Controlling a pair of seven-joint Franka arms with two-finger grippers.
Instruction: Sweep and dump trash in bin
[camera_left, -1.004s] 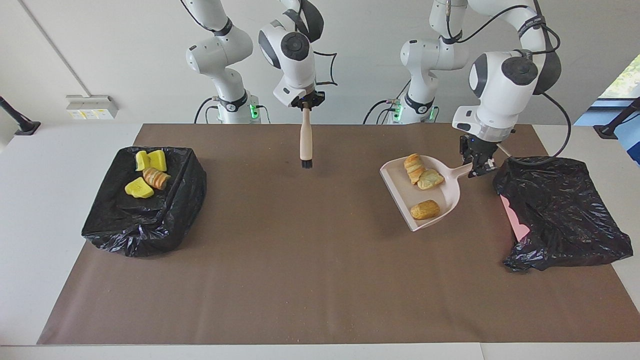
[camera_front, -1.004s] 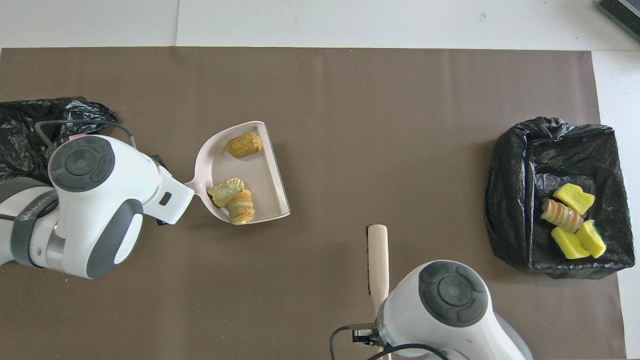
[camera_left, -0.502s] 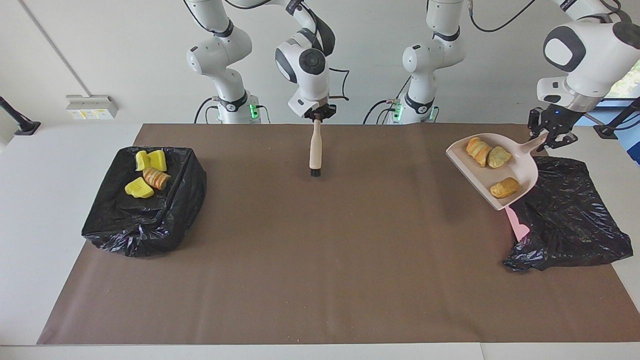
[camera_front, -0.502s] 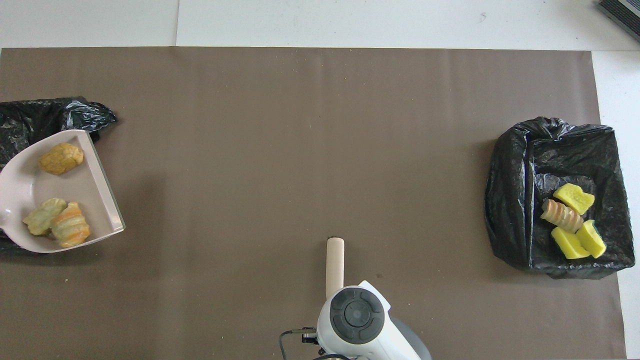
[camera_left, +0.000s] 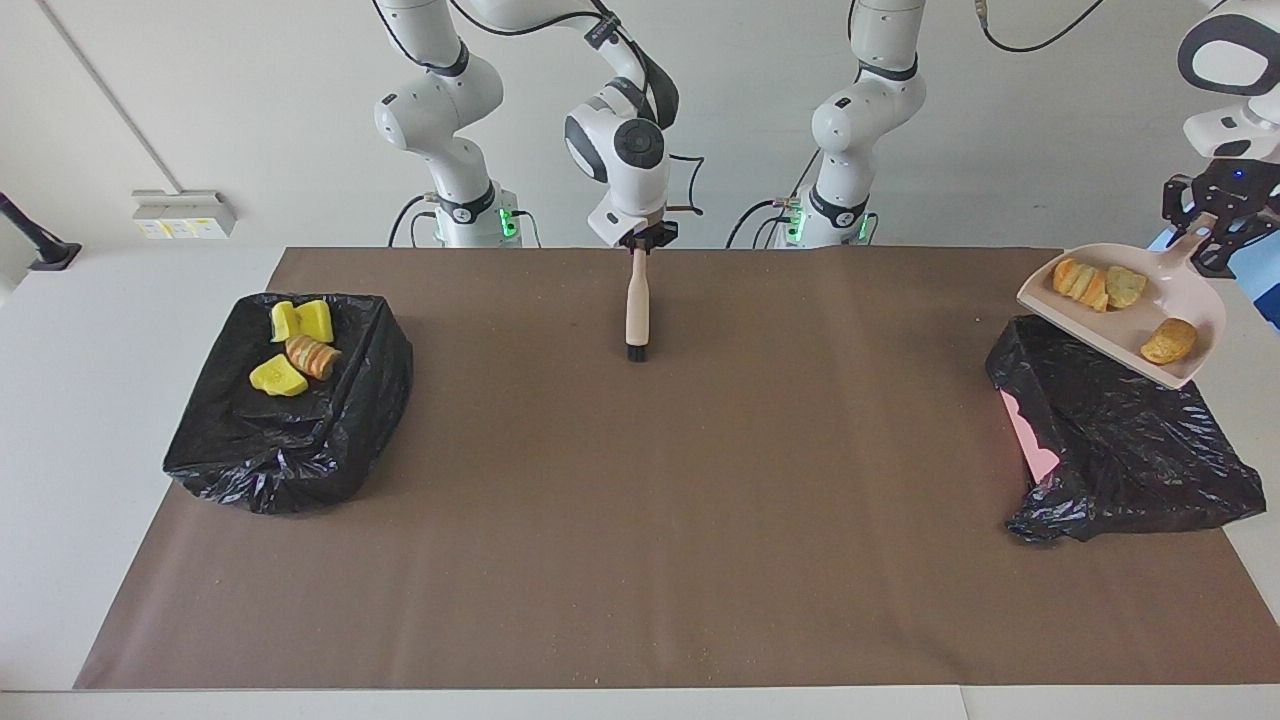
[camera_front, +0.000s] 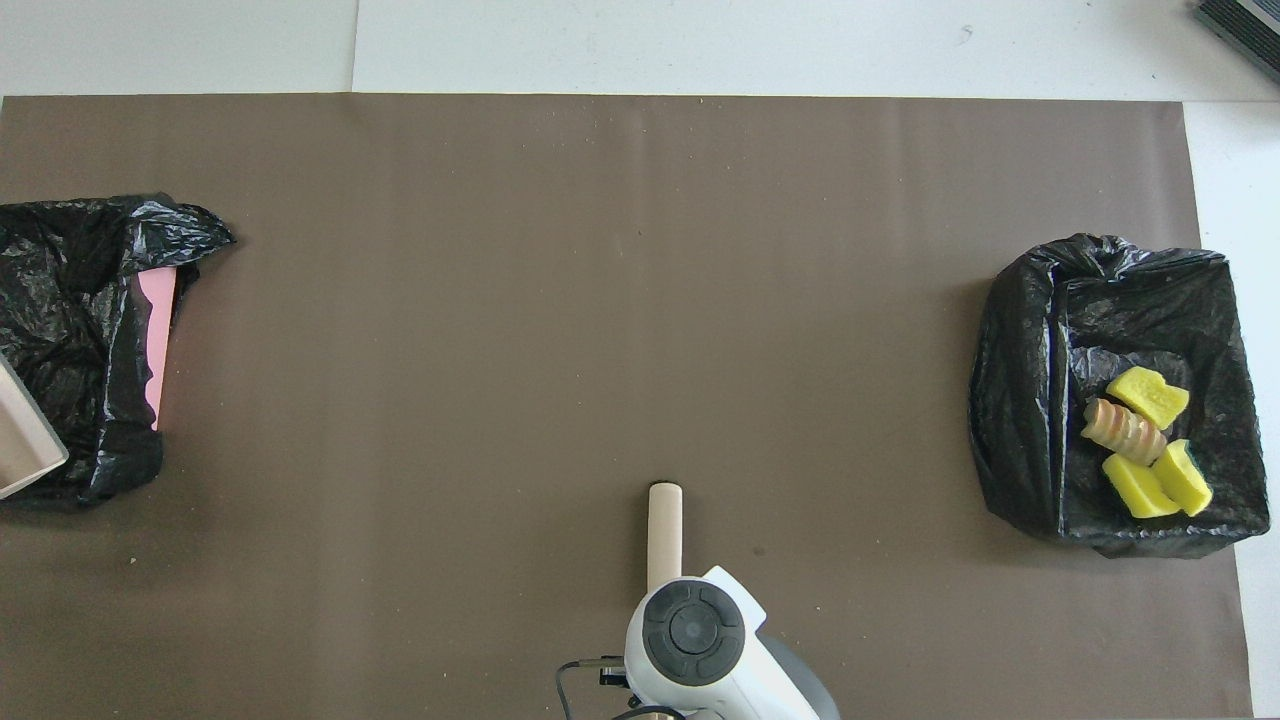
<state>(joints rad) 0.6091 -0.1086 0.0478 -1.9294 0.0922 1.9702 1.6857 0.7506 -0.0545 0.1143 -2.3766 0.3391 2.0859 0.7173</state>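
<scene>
Trash, in two lots: three tan bread-like pieces (camera_left: 1110, 300) lie in the pale pink dustpan (camera_left: 1128, 330), two close together by the handle end, the third apart near the open lip. The dustpan is up in the air, tilted, over the black-bagged bin (camera_left: 1120, 440) at the left arm's end of the tabletop (camera_left: 640, 520); a pink wall of that bin shows where the bag gapes. The rest, three yellow chunks (camera_front: 1150, 440) and one striped tan piece (camera_front: 1122, 430), sits in the second black-bagged bin (camera_front: 1040, 420) at the right arm's end, bunched in the corner nearer the robots. Left claw (camera_left: 1205, 225): closed tight on the dustpan's handle, high over the tabletop's edge at that end. Right claw (camera_left: 640, 240): partly open, gripping the top of the beige hand brush (camera_left: 636, 305), which hangs upright, black bristles down, over the middle of the edge nearest the robots. Overhead, only a corner of the dustpan shows.
</scene>
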